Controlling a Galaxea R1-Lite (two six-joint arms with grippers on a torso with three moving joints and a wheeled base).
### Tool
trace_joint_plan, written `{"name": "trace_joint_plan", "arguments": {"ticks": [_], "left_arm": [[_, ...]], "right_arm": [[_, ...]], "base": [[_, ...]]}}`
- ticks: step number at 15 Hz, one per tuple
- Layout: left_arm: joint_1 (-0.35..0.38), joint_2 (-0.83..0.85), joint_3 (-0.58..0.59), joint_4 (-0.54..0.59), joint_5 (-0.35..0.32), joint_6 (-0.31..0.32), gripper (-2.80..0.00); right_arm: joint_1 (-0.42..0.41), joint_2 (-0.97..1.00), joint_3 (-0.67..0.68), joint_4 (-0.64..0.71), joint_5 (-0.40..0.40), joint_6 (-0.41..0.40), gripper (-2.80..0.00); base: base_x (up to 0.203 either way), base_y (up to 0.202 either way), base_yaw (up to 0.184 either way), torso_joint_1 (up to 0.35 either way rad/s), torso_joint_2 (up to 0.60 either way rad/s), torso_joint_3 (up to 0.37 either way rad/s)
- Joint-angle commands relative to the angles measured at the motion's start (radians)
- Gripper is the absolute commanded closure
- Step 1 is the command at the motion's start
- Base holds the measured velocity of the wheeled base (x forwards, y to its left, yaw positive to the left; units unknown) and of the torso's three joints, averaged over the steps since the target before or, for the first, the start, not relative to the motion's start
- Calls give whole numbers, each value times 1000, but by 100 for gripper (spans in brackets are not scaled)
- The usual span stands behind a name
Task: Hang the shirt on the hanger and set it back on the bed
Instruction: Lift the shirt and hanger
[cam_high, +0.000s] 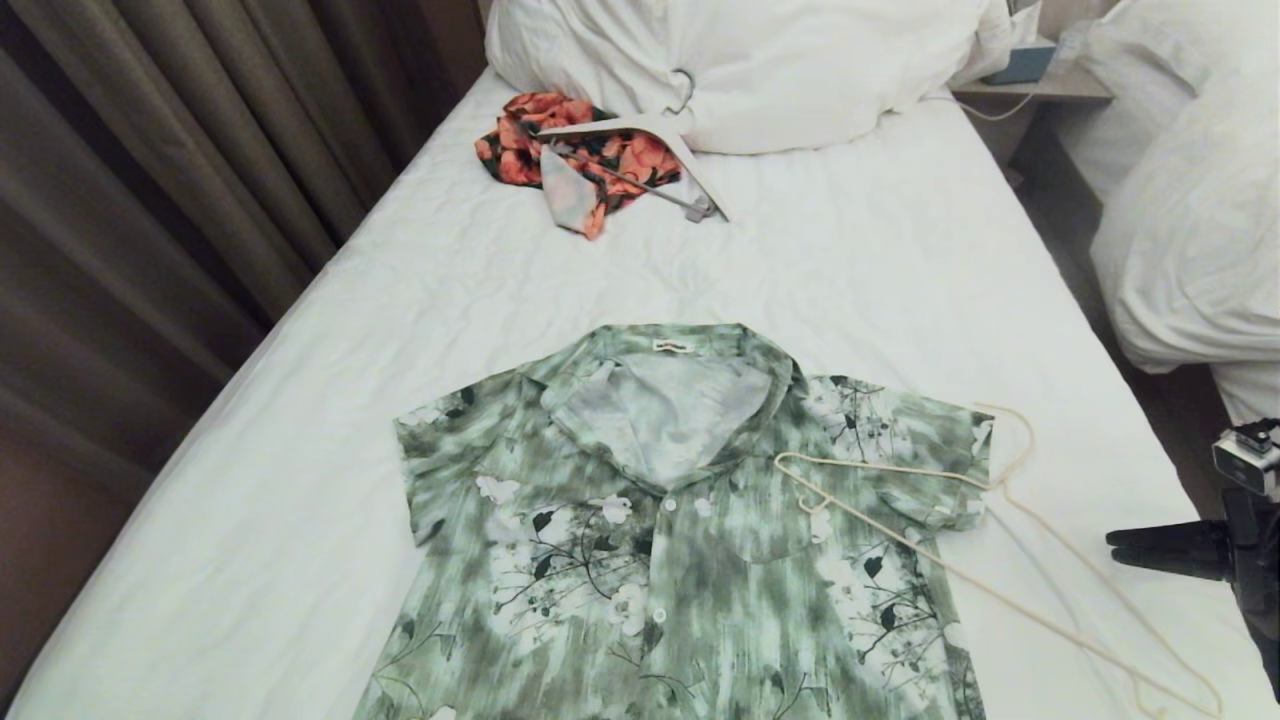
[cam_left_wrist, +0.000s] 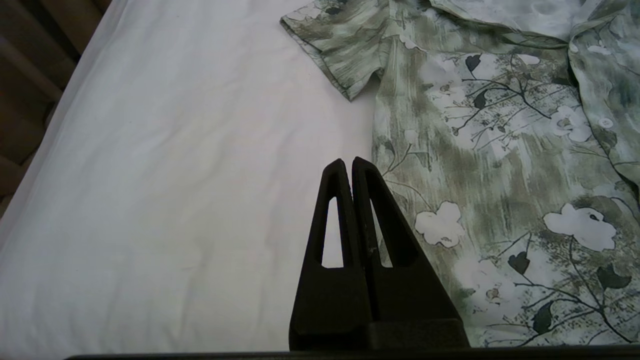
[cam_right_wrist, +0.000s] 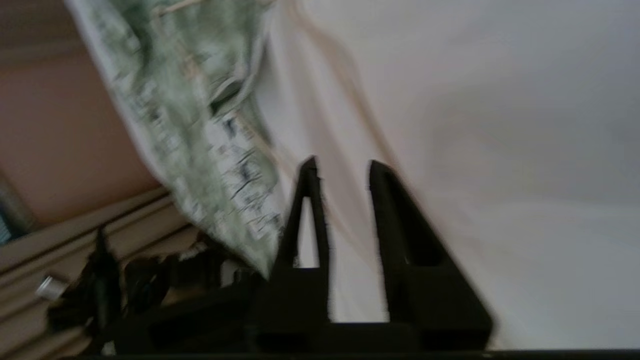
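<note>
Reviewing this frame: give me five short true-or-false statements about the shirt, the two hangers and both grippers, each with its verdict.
1. The shirt lies flat on the bed, collar toward the duvet. True.
2. The hanger is already inside the shirt. False: it lies on top, across the shirt's sleeve and onto the sheet.
3. The left gripper is shut and holds nothing. True.
4. The right gripper is clamped on the hanger. False: its fingers stand apart with nothing between them.
5. The thick white hanger lies on the orange-red garment. True.
</note>
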Motion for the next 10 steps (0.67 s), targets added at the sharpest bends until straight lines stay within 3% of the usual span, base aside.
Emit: {"name": "trace_joint_plan", "arguments": {"ticks": [1, 4, 10], "left_arm": [[0, 0, 0, 0, 0, 0, 0], [0, 0, 0, 0, 0, 0, 0], [0, 1, 1, 0, 0, 0, 0]], "right_arm": [[3, 28, -10, 34, 23, -70, -280], [24, 53, -10, 84, 26, -208, -280], [31, 63, -20, 28, 46, -236, -280]], "base": [[0, 0, 0, 0, 0, 0], [0, 0, 0, 0, 0, 0], [0, 0, 0, 0, 0, 0]]}}
